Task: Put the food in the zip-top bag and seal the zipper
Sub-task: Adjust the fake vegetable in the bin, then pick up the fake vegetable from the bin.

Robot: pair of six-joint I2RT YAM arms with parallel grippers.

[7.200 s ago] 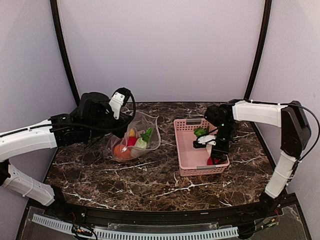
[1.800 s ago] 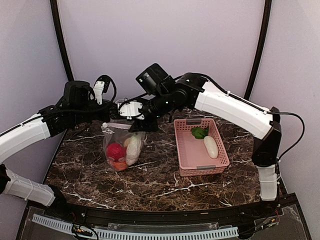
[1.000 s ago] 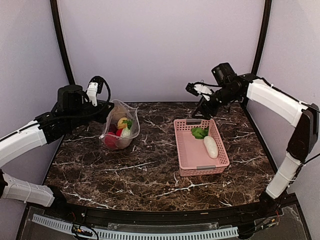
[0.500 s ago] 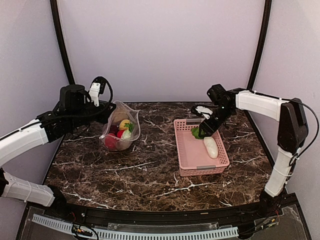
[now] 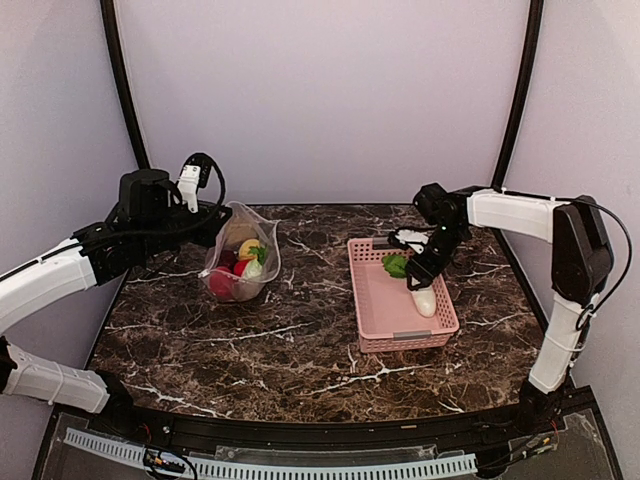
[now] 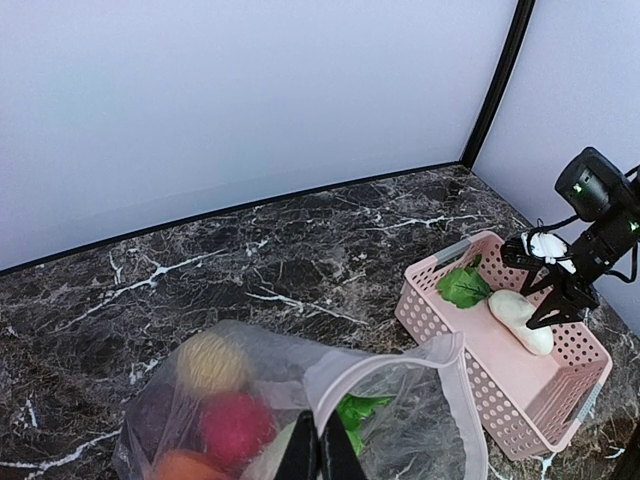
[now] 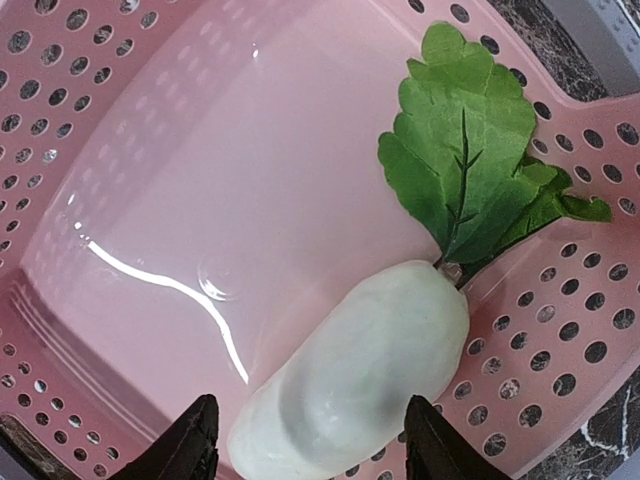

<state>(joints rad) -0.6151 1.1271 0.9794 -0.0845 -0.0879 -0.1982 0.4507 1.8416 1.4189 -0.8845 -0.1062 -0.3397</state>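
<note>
The zip-top bag (image 5: 240,268) stands at the left, its mouth held up. My left gripper (image 6: 322,455) is shut on its rim, and the pale zipper strip (image 6: 385,360) curves round the open mouth. Inside lie a yellow ball (image 6: 210,362), a red ball (image 6: 235,425), an orange one (image 6: 185,468) and green leaves (image 6: 355,415). A white radish (image 7: 360,370) with a green leaf (image 7: 465,170) lies in the pink basket (image 7: 200,180). My right gripper (image 7: 310,445) is open low over it, a fingertip on each side of the radish's blunt end. It shows in the top view too, the right gripper (image 5: 420,280) above the radish (image 5: 425,298).
The pink basket (image 5: 385,320) sits right of centre on the dark marble table (image 5: 300,350). Black frame posts (image 5: 515,100) rise at the back corners, with a pale wall behind.
My right arm has swung down from high at the back right into the basket and now straddles the radish. The left gripper and the bag have shifted a little to the left.
</note>
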